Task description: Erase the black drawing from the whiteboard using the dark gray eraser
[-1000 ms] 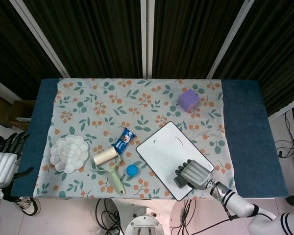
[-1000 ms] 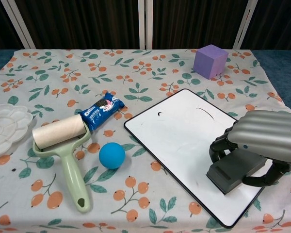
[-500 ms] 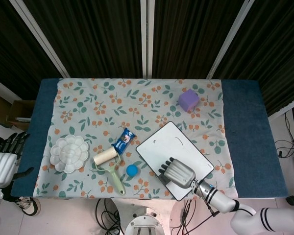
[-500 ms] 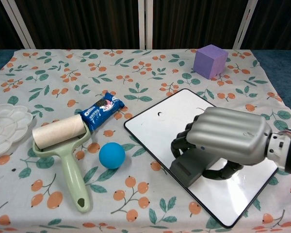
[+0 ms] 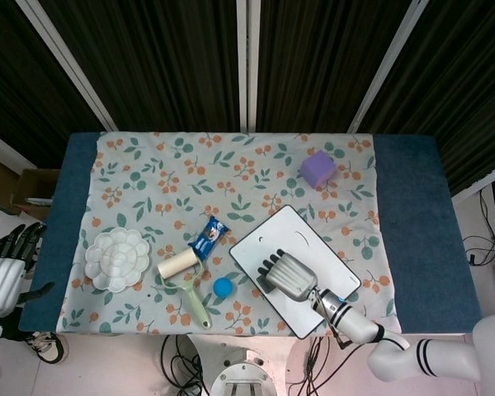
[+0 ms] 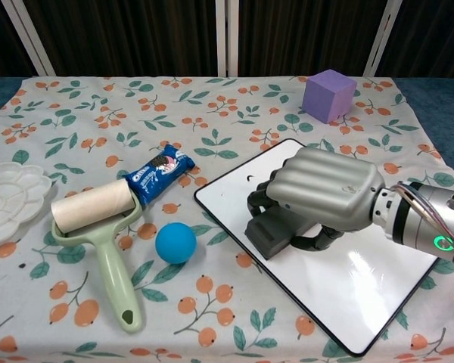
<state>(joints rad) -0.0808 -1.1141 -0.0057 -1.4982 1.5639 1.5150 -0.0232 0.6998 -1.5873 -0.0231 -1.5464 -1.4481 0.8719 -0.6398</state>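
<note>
Right hand (image 6: 321,198) is grasping the dark gray eraser (image 6: 276,232), fingers curling over its top, pressing it flat on the whiteboard (image 6: 363,287). The eraser is sitting on the board's left-centre area, close to the edge facing the blue ball (image 6: 175,242).

Key relation: remaining black marks are lying toward 12 o'clock from the eraser in the chest view. A small tick (image 6: 249,179) is showing near the board's far-left corner, just past the fingertips. In the head view another curved stroke (image 5: 299,239) is showing at about 1 o'clock from the hand; in the chest view the hand is covering that patch, so how much of it is left cannot be told.

The eraser's long axis is running diagonally, roughly 8 to 2 o'clock in the chest view, about parallel with the board's short side. Judgement: a push away toward the far corner is looking like the next need, sweeping broadside across the tick.

Left hand (image 5: 2,268) is hanging off the table at the far left, fingers apart and holding nothing, well away from the board. The right one is plainly the nearer.
</note>
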